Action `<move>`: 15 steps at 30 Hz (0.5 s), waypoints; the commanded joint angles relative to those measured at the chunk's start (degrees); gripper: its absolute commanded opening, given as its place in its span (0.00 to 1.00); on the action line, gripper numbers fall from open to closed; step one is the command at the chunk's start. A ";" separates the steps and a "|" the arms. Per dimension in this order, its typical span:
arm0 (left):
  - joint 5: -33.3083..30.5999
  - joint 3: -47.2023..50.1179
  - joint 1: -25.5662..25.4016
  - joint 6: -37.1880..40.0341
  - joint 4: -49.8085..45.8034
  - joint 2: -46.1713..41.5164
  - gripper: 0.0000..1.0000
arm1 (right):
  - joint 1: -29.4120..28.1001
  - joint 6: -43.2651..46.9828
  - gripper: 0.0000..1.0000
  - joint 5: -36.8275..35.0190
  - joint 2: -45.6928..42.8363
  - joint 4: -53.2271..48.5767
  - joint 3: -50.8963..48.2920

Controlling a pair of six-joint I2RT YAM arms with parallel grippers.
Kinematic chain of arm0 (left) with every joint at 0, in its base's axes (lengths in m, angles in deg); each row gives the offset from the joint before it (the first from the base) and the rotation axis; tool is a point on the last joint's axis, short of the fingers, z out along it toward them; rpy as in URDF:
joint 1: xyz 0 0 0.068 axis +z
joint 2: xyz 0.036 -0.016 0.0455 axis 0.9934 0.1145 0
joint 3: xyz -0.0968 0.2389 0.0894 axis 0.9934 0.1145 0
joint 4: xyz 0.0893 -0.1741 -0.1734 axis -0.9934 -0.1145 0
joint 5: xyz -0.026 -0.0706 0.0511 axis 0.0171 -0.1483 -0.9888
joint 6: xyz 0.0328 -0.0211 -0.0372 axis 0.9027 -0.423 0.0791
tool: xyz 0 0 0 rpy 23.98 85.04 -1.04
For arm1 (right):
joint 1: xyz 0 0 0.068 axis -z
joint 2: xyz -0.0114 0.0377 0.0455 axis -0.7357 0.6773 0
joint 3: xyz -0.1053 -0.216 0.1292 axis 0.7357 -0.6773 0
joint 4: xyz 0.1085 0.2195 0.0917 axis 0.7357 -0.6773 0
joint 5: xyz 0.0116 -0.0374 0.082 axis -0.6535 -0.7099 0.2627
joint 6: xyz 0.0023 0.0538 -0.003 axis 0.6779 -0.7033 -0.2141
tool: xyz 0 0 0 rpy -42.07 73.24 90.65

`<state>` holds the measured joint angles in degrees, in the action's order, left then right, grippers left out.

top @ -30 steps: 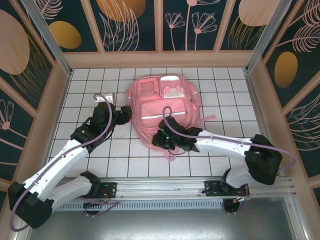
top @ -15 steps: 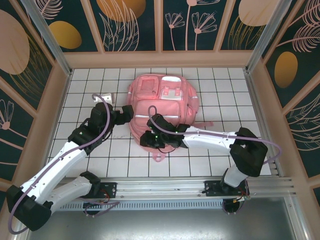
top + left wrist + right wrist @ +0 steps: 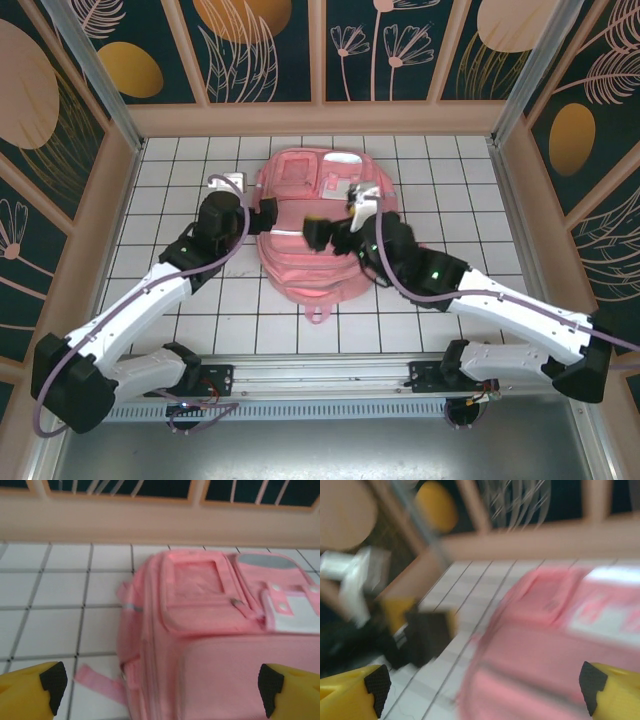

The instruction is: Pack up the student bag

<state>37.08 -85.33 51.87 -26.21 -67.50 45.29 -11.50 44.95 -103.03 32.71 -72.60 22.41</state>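
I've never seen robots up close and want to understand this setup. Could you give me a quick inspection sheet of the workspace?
Surface: white tiled table with dark grid lines.
Job's things: pink backpack lying flat, front pockets facing up.
Clutter: nothing seen.
Grippers: left gripper open, at the backpack's left side; right gripper open, over the backpack; neither holds anything.
Cables: a purple cable loops along each arm.
Surroundings: wood-framed walls with flower patterns; metal rail at the near edge.
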 commanded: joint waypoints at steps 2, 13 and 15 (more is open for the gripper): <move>-10.35 10.48 5.87 7.09 24.91 -0.18 0.99 | 13.18 17.63 0.99 -3.76 0.44 10.24 -3.77; -4.28 31.55 26.57 3.62 52.44 7.87 0.99 | 46.54 17.31 0.99 7.04 -3.96 42.59 -34.34; -1.56 33.91 29.17 1.04 57.06 9.63 0.99 | 50.44 15.41 0.99 6.33 -0.69 42.84 -36.31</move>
<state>32.47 -54.03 78.58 -21.92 -21.99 53.18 35.69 60.91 -96.86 30.37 -40.73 -11.99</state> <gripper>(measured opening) 0.988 0.989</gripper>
